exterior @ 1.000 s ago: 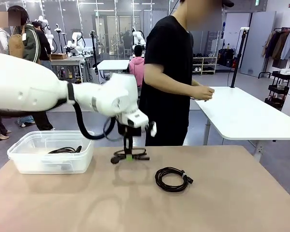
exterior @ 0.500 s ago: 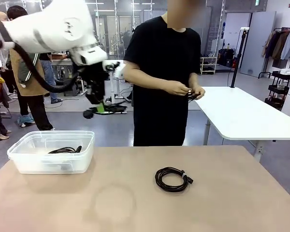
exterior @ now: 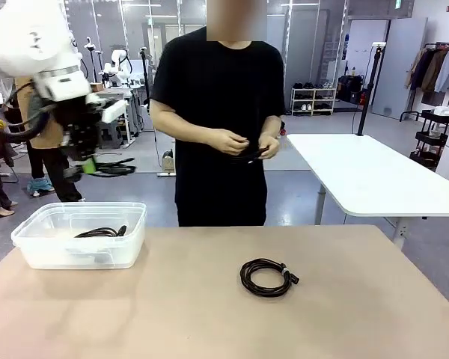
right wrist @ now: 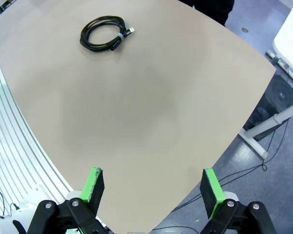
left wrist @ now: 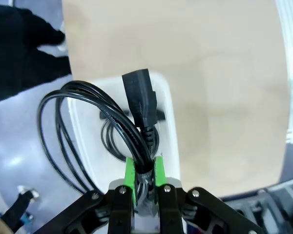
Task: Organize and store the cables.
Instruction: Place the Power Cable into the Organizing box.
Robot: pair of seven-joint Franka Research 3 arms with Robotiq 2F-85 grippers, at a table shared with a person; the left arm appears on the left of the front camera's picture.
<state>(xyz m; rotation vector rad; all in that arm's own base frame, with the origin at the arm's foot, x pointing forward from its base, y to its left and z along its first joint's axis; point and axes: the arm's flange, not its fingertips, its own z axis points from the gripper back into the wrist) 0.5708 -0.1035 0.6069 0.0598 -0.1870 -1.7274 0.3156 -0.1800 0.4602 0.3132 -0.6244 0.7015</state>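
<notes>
Where the tan table [exterior: 374, 314] spans the foreground, a person [exterior: 217, 90] in black stands at its far edge, both hands on a loose cable [exterior: 248, 155]. A clear plastic bin [exterior: 30, 239] sits at the table's left end with a stored cable [exterior: 99, 232] inside. Above the bin hangs the left gripper [exterior: 87, 166], jaws clamped on a held coil [exterior: 118, 166]. The right gripper [right wrist: 154, 187] hovers over bare tabletop, jaws wide apart. A tied coil [exterior: 267, 277] lies near the table's middle.

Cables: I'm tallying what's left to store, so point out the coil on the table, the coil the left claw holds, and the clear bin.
Table coil [exterior: 283, 271]: front view, loop's right side.
Held coil [left wrist: 139, 103]: left wrist view, plug body.
Clear bin [exterior: 75, 253]: front view, front wall.
</notes>
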